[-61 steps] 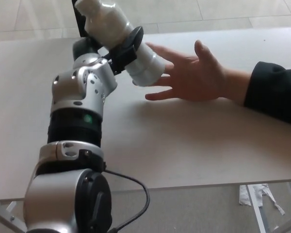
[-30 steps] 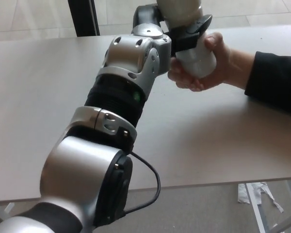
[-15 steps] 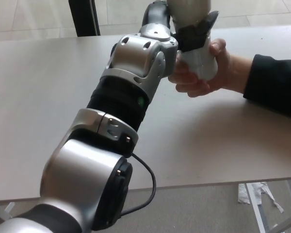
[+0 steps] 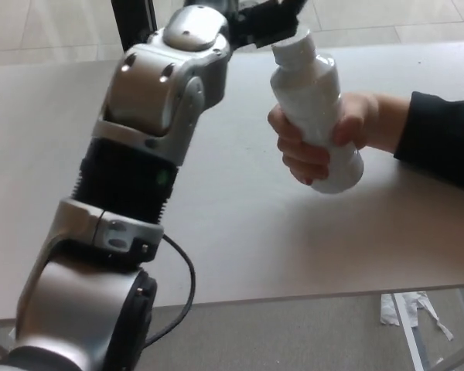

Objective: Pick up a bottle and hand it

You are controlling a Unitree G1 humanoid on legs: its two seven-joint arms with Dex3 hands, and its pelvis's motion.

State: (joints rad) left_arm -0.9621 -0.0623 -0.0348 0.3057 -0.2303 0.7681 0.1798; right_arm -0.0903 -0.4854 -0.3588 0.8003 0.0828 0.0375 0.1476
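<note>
A white plastic bottle (image 4: 315,100) with a white cap stands tilted above the table, held around its lower half by a person's hand (image 4: 325,147) that reaches in from the right in a dark sleeve (image 4: 441,139). My left hand (image 4: 267,19) is at the top edge, just above and left of the bottle's cap. Its black fingers (image 4: 282,29) are apart and off the bottle, so it is open. My silver left arm (image 4: 151,131) runs up from the bottom left. My right hand does not show.
The pale table (image 4: 240,232) spans the view, with its front edge near the bottom. A black post (image 4: 131,23) stands behind the table at the top left. A black cable (image 4: 182,278) loops beside my arm. White scraps (image 4: 406,309) lie on the floor at the bottom right.
My left hand has let go of the bottle and drawn back up and to the left. The person's hand now holds the bottle alone and has brought it lower and to the right.
</note>
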